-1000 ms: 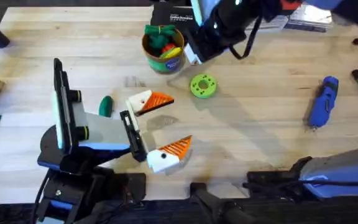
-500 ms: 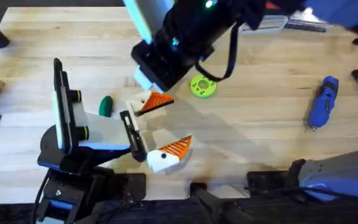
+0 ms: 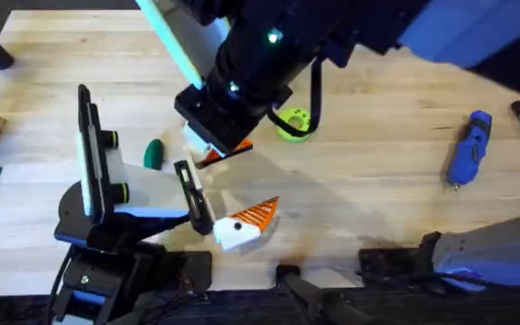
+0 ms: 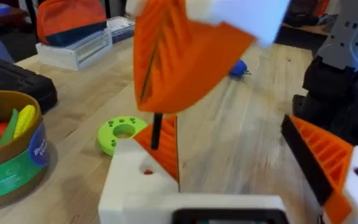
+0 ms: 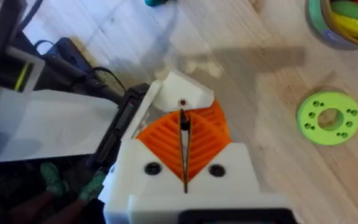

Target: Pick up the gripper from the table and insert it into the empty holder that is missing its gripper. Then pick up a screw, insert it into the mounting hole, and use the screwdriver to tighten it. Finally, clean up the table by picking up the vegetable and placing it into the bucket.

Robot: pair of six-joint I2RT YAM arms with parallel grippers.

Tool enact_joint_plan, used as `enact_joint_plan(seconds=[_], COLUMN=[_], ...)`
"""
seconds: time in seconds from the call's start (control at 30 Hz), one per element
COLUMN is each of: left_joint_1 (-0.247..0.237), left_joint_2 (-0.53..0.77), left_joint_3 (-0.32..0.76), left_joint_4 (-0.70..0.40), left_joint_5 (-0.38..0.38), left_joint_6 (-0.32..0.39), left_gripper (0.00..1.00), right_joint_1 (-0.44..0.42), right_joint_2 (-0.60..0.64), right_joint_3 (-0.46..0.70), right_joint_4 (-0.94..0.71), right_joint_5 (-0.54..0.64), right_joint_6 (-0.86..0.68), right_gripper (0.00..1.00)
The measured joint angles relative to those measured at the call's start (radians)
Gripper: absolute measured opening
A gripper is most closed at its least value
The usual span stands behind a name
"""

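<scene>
Right gripper (image 5: 184,163), pads pressed together on a black screw, hangs right over the holder (image 5: 180,96) at frame centre; the screwdriver (image 3: 468,147) lies far right, long axis near-vertical.

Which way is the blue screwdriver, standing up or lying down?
Lying down: the screwdriver rests flat on its side on the table.
</scene>
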Motion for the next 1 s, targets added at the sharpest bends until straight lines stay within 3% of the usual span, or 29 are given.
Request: enact_joint_plan(seconds=[1.0], left_joint_1=[0.0], left_joint_2=[0.0], left_joint_3=[0.0], left_joint_4=[-0.005], left_joint_5=[0.001], left_joint_6=[-0.011], left_gripper=[0.985], right_joint_1=[0.021], right_joint_2=[0.076], right_joint_3=[0.0], right_joint_4=[0.011], right_joint_5=[0.001], right_joint_6=[0.0], right_gripper=[0.007])
